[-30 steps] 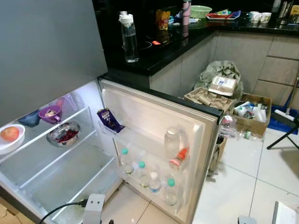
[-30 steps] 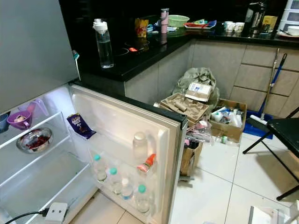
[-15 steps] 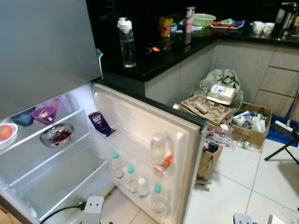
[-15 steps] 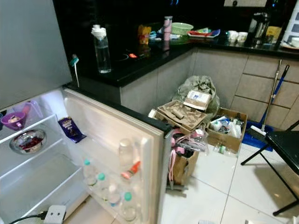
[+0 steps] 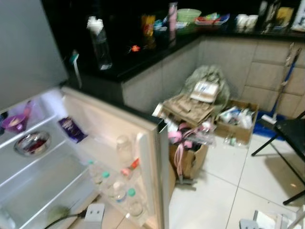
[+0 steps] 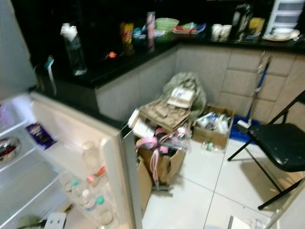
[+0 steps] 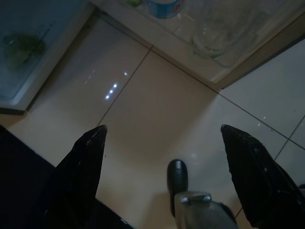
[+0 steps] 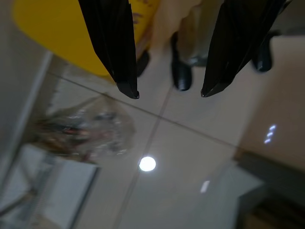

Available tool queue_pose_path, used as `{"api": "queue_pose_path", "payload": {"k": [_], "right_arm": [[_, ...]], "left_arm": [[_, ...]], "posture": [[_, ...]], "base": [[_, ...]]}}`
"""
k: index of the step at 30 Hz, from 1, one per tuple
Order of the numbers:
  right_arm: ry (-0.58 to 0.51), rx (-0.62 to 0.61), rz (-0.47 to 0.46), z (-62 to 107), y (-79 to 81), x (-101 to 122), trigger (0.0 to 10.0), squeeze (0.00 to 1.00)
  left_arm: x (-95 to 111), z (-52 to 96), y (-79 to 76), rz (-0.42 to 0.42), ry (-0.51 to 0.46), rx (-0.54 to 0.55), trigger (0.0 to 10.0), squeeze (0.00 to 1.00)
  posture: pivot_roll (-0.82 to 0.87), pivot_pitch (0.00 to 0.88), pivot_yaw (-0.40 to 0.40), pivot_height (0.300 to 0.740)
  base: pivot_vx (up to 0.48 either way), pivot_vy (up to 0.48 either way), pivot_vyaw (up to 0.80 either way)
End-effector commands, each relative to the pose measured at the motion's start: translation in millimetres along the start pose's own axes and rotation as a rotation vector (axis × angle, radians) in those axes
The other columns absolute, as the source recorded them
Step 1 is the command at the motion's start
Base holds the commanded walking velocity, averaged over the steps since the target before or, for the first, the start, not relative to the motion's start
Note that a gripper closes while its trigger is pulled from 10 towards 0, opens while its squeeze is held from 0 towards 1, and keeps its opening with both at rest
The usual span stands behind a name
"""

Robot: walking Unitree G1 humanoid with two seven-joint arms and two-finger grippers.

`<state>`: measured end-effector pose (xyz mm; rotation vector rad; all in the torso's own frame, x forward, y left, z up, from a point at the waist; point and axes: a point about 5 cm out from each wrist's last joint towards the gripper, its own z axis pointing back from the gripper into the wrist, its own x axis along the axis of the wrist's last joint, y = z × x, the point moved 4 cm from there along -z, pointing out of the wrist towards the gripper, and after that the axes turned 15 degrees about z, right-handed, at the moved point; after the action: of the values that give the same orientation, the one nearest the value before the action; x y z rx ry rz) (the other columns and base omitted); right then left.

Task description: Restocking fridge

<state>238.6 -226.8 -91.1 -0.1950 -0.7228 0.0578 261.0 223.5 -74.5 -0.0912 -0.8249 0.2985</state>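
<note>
We see the fridge door (image 5: 143, 143) wide open at lower left, bottles (image 5: 119, 188) in its rack; left gripper (image 7: 162, 136) and right gripper (image 8: 169, 93) hang released, empty, over floor tiles (image 7: 157, 119).

Open fridge door (image 5: 121, 129) at left, boxes (image 5: 190, 157) right of it.

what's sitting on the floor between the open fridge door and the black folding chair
Cardboard boxes of clutter, another box behind; left eye view shows it.
</note>
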Motion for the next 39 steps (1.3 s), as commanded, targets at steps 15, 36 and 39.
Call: {"api": "queue_pose_path", "payload": {"k": [15, 36, 39], "right_arm": [[-0.166, 0.070, 0.012, -4.7, 14.6, 52.7, 1.0, 0.00], [-0.502, -0.065, 0.191, 15.3, 20.3, 234.4, 10.0, 0.00], [-0.511, -0.081, 0.204, 17.9, 22.4, 242.4, 10.0, 0.00]], "left_arm": [[-2.9, 3.7, 15.0, -0.007, 0.003, 0.050, 10.0, 0.00], [0.1, 7.9, 27.9, -0.040, -0.011, 0.062, 10.0, 0.00], [-0.3, 8.1, 27.9, -0.041, -0.012, 0.060, 10.0, 0.00]], "posture": [[-0.07, 0.114, 0.044, 0.740], [-0.05, 0.141, 0.047, 0.740], [-0.05, 0.141, 0.047, 0.740]], "base": [[0.000, 0.000, 0.00], [0.000, 0.000, 0.00], [0.000, 0.000, 0.00]]}}
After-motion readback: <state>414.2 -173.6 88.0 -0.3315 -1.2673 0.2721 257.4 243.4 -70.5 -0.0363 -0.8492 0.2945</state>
